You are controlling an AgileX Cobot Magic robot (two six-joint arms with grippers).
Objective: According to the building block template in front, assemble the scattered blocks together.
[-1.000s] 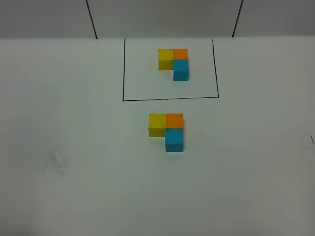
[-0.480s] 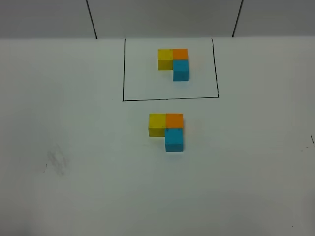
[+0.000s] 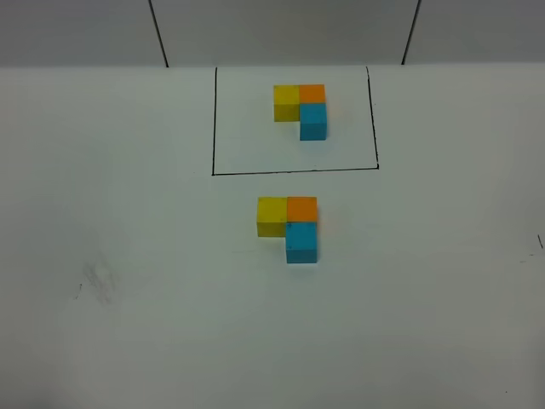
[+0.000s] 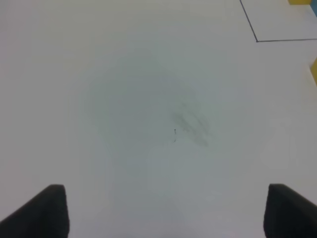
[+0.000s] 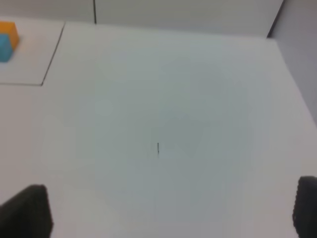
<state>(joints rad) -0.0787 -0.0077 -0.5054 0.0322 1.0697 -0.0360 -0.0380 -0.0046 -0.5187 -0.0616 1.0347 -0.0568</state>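
Low in the high camera's frame there is only bare white table (image 3: 409, 341), with a faint grey smudge (image 3: 98, 281) toward the lower left. Neither arm shows in that view. The left wrist camera shows the left gripper (image 4: 166, 210) with its two dark fingertips (image 4: 47, 210) set wide apart at the bottom corners of its picture, nothing between them but tabletop and that same scuff mark (image 4: 190, 124). The right gripper (image 5: 166, 210) looks the same in its own camera: dark fingertips (image 5: 25, 210) spread wide at the bottom corners, holding nothing, a tiny dark tick (image 5: 158, 148) on the table beyond them.

Near the middle of the high frame sit the scattered blocks (image 3: 288, 226), now pressed together into an L. The yellow cube (image 3: 272, 216) is on the left, the orange cube (image 3: 302, 209) touches it on the right, and the sky blue cube (image 3: 301, 243) sits just below the orange one, toward the camera.

Further back, in the upper middle of the frame, is the building block template (image 3: 301, 109), the same L of yellow, orange and blue. It stands inside a thin black outline (image 3: 294, 171) drawn on the table. The two sets are well apart, with the outline's near edge running between them.

At the top of the frame is a grey back wall (image 3: 281, 30).
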